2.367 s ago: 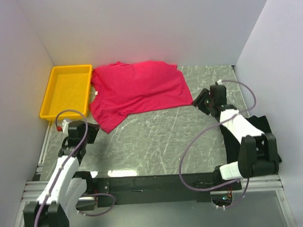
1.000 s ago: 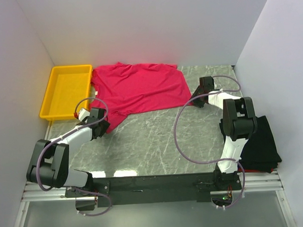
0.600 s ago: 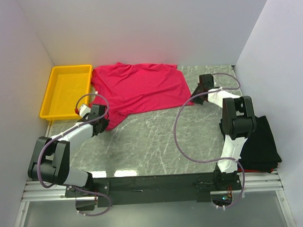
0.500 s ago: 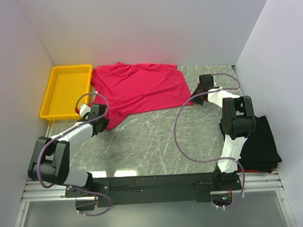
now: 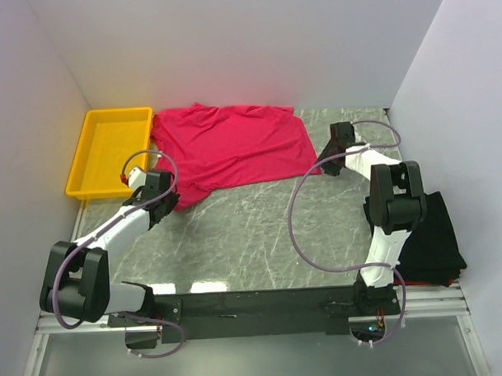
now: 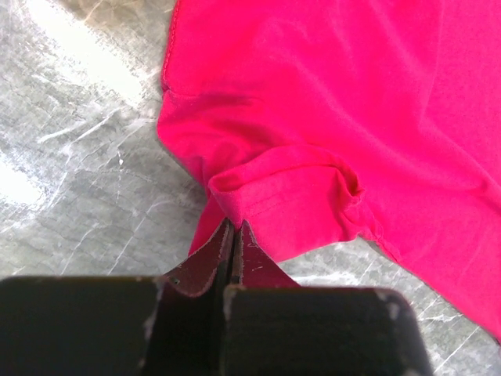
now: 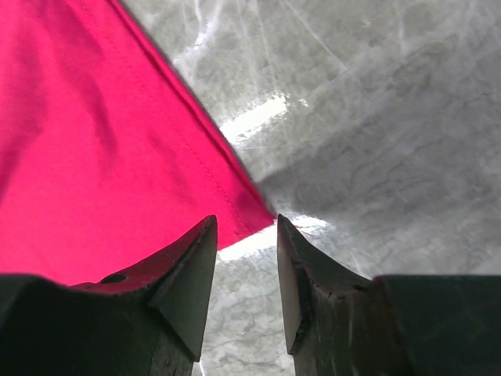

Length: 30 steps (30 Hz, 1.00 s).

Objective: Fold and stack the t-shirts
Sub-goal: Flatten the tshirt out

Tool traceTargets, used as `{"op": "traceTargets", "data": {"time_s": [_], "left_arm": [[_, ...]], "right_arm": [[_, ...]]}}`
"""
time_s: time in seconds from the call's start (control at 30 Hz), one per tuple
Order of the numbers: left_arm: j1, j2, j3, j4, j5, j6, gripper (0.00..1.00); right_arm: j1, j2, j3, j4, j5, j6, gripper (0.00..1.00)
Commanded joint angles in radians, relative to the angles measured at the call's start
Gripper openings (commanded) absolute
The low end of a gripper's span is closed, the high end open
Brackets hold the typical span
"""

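Marbled worktop [image 5: 261,229] | crimson-pink t-shirt [image 5: 233,147] beside yellow tray [image 5: 109,152], spread, unfolded | left hand [image 6: 232,227] clenched on its hem | right hand [image 7: 246,222] released, astride corner | black t-shirt [image 5: 434,239] far from tray, stacked on a red one

The crimson-pink t-shirt [image 5: 229,147] at the table's far edge is soft, matt knit cloth, with stitched hems and shallow creases. The black t-shirt [image 5: 442,231] at the right edge is matt dark cloth. The table [image 5: 261,229] looks like grey, white-veined stone, smooth and polished, with bright patches of glare. The yellow tray [image 5: 109,147] in the far left corner is smooth plastic with a slight sheen. The fingers of the left gripper [image 6: 235,223] and right gripper [image 7: 246,221] are hard and matt black, flecked with pale scuffs.
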<state>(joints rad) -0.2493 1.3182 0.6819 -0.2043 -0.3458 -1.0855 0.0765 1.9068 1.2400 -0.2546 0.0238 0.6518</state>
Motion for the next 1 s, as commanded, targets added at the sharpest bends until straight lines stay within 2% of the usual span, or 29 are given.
{"op": "traceTargets", "data": {"time_s": [0.0, 0.2, 0.67, 0.8, 0.87, 0.93, 0.97], "left_arm": [[-0.004, -0.025, 0.008, 0.003, -0.004, 0.021, 0.01], [-0.004, -0.043, 0.011, -0.007, -0.001, 0.027, 0.01], [-0.004, -0.102, 0.016, -0.026, 0.008, 0.045, 0.01], [-0.004, -0.109, 0.016, -0.03, 0.011, 0.05, 0.01], [-0.004, -0.12, 0.013, -0.033, 0.016, 0.052, 0.01], [-0.004, -0.137, 0.011, -0.04, 0.019, 0.053, 0.01], [-0.004, -0.145, 0.01, -0.043, 0.019, 0.053, 0.01]], "right_arm": [[0.023, 0.03, 0.082, -0.086, 0.07, -0.017, 0.44], [0.075, 0.054, 0.118, -0.141, 0.145, -0.003, 0.43], [0.097, 0.11, 0.202, -0.216, 0.134, 0.008, 0.4], [0.095, 0.126, 0.207, -0.222, 0.133, 0.005, 0.22], [0.095, 0.123, 0.2, -0.213, 0.117, 0.003, 0.09], [0.097, 0.123, 0.199, -0.21, 0.116, -0.001, 0.0], [0.095, 0.121, 0.199, -0.212, 0.114, -0.003, 0.0]]}}
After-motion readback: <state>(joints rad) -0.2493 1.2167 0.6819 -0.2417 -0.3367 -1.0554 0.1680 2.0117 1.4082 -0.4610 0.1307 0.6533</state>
